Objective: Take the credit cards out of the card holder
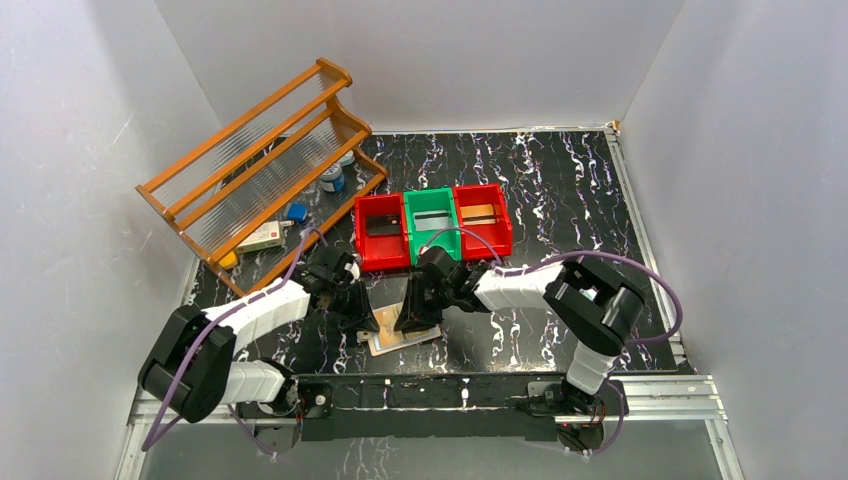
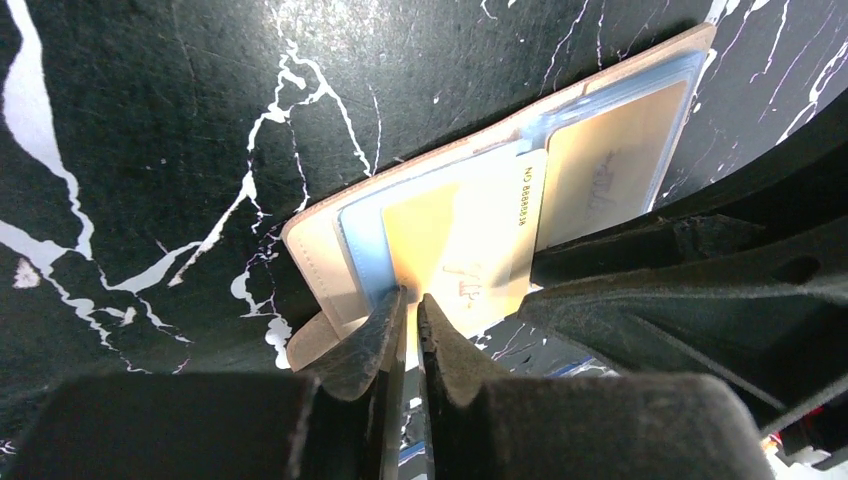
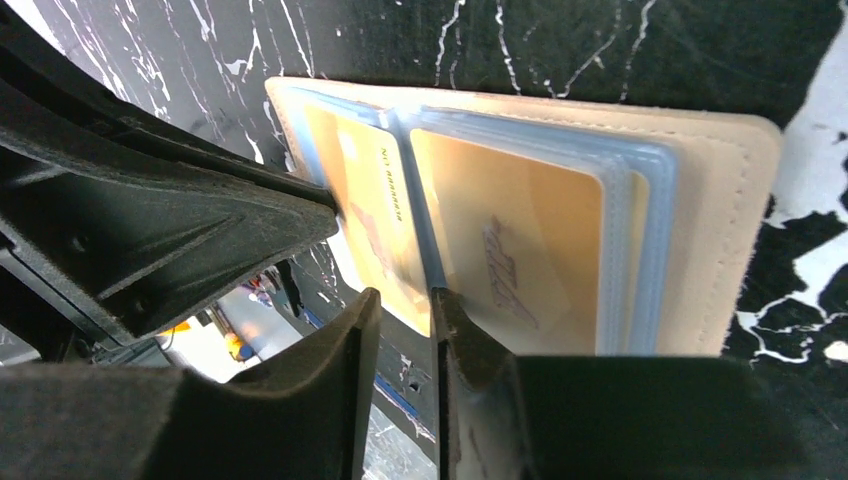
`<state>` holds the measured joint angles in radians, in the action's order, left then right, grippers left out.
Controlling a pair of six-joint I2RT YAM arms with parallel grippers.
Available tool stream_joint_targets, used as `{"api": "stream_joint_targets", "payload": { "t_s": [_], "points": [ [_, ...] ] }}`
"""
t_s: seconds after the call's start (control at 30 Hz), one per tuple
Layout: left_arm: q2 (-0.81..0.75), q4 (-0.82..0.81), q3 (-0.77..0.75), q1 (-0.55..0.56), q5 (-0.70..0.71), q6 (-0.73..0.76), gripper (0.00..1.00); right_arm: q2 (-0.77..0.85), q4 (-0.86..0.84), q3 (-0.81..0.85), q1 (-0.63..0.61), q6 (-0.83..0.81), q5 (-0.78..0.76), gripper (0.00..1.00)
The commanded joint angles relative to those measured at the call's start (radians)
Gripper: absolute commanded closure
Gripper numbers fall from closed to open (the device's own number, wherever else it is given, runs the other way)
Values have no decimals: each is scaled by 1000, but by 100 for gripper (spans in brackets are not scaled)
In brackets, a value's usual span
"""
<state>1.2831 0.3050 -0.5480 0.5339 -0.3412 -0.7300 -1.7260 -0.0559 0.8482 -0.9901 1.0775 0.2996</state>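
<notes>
The tan card holder point(image 1: 405, 338) lies open on the table near the front, with pale blue sleeves point(image 3: 655, 200) inside. My left gripper point(image 1: 365, 322) is at its left end, and in the left wrist view point(image 2: 413, 300) it is shut on the edge of an orange-gold credit card point(image 2: 470, 230) that sticks partly out of its sleeve. My right gripper point(image 1: 412, 318) is slightly open point(image 3: 402, 298), with one finger point(image 3: 455, 325) pressing on the holder beside a second orange-gold card point(image 3: 510, 230) still sleeved. A dark card point(image 1: 381, 226), a silvery grey card point(image 1: 432, 220) and an orange card point(image 1: 480, 212) lie in the bins.
Three joined bins stand behind the holder: red point(image 1: 362, 232), green point(image 1: 414, 225), red point(image 1: 502, 215). A wooden rack point(image 1: 260, 160) leans at the back left, with a blue jar point(image 1: 332, 180) and a white box point(image 1: 262, 238) beneath. White walls enclose the table.
</notes>
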Motion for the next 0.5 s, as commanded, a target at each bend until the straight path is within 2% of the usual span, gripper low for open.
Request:
{"api": "stream_joint_targets", "payload": {
  "t_s": [0.0,0.17,0.3,0.37,0.47],
  "points": [
    [-28,28,32,9,31,-8,92,-9,-125,-38,5,43,48,70],
    [-23,27,34,9,28,-3,93,-9,-161,-63,15,63,58,81],
    [-28,28,31,9,30,-2,93,-9,-183,-79,22,75,60,86],
    [-29,27,31,9,30,0,94,-9,-183,-83,26,79,62,84],
    [-38,27,31,9,27,0,95,-9,-170,-81,27,78,56,72]
  ]
}}
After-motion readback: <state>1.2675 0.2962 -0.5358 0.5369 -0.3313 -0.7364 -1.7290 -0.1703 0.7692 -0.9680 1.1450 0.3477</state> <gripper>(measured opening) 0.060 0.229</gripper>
